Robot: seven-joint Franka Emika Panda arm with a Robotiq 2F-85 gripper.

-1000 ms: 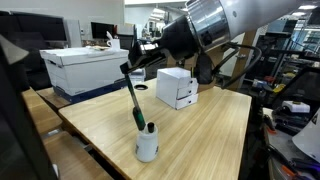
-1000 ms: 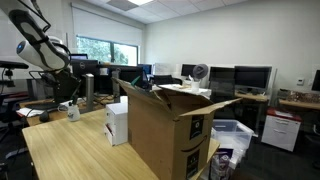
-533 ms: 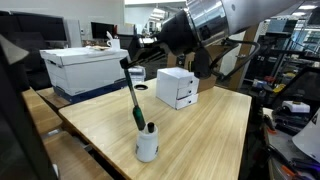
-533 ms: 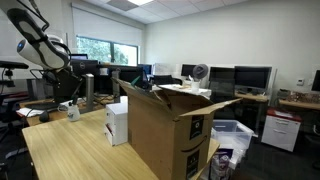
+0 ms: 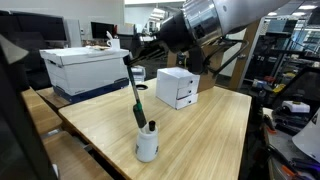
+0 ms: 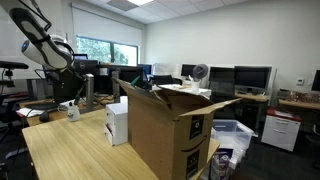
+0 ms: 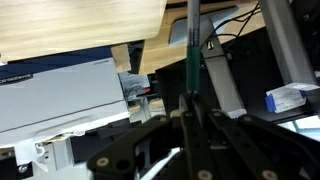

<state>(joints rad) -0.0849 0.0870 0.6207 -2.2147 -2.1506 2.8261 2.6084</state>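
Observation:
My gripper (image 5: 130, 61) is shut on the top of a long marker (image 5: 135, 95) with a dark green lower end. The marker hangs tilted over the wooden table (image 5: 200, 130), its tip just above and left of a white cup (image 5: 147, 149). A black marker (image 5: 150, 128) stands in that cup. In the wrist view the gripper (image 7: 192, 112) pinches the marker (image 7: 190, 45), which runs straight up the picture with its green part (image 7: 191, 75) past the fingertips. In an exterior view the arm (image 6: 50, 50) reaches over the table's far end, near the cup (image 6: 72, 110).
A small white drawer unit (image 5: 177, 87) stands at the table's back. A white box with a white lid (image 5: 85, 70) sits beside the table. A big open cardboard box (image 6: 165, 130) fills the near side of the table in an exterior view. Desks with monitors stand around.
The gripper has shifted slightly right and up with the marker, bringing the marker's lower end farther from the cup. The cup has not moved.

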